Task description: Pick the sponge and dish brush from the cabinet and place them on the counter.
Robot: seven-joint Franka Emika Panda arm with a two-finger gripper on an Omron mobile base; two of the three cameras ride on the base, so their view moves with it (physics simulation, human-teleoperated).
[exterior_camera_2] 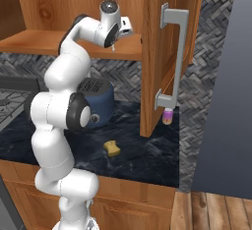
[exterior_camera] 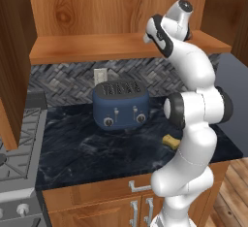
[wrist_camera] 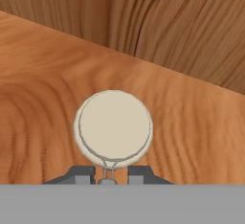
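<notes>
Brush head (wrist_camera: pixel 113 127), round and pale, lay on the wooden shelf (wrist_camera: pixel 43 74) of the cabinet (exterior_camera_2: pixel 162 52), with its thin neck running down between the two dark fingertips (wrist_camera: pixel 81 174). The pincer (wrist_camera: pixel 109 176) stood drawn in around that neck, evidently about to pinch the dish brush there because the stem is the narrowest part to grip. Arm (exterior_camera: pixel 193 109) was raised and reached into the open cabinet, as the shelf sits high above the counter (exterior_camera_2: pixel 142 160). Sponge (exterior_camera_2: pixel 112 148) lay already on the counter, near the blue toaster (exterior_camera: pixel 120 105). Judged: lifting the brush out remained.
</notes>
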